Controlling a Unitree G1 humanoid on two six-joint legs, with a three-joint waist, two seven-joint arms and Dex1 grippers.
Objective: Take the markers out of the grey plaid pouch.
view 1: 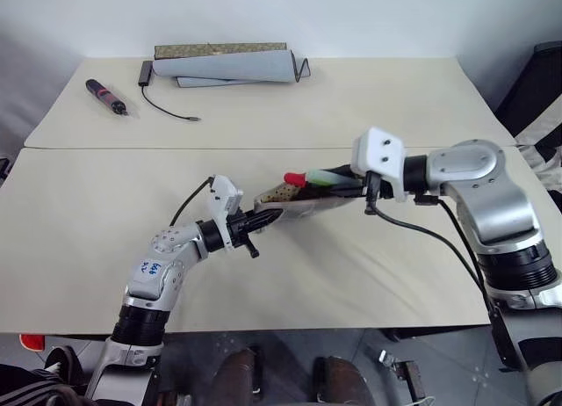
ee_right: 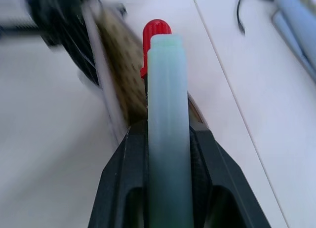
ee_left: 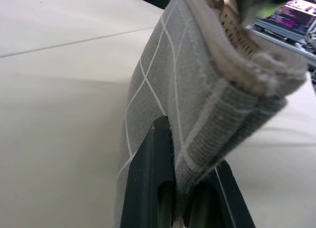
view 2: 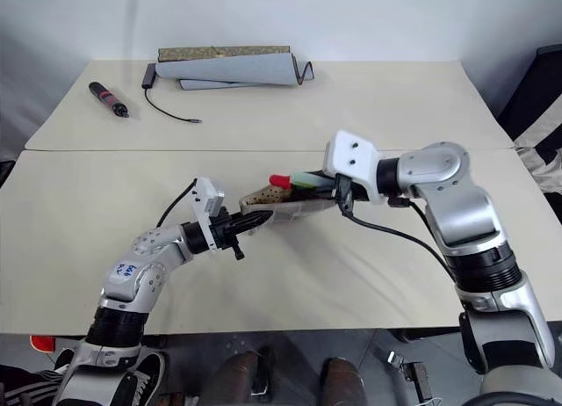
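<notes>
The grey plaid pouch (view 1: 294, 206) is held up over the middle of the table (view 1: 88, 248), pinched at one end by the left gripper (view 1: 263, 220), whose fingers are clamped on the fabric. It's soft and floppy, so it's probably best gripped at the seam edge. The markers (view 1: 320, 179) look light, stiff and a bit slick; they're clamped between the fingers of the right gripper (view 1: 356, 184), at about 3 o'clock of the pouch mouth, seemingly just clear of it.

The speckled lining and doubled-over hem are shown in the left wrist view. The black-and-red tool (view 1: 107, 97) and rolled mat (view 1: 228, 68) at 11–12 o'clock are seen from the head.
</notes>
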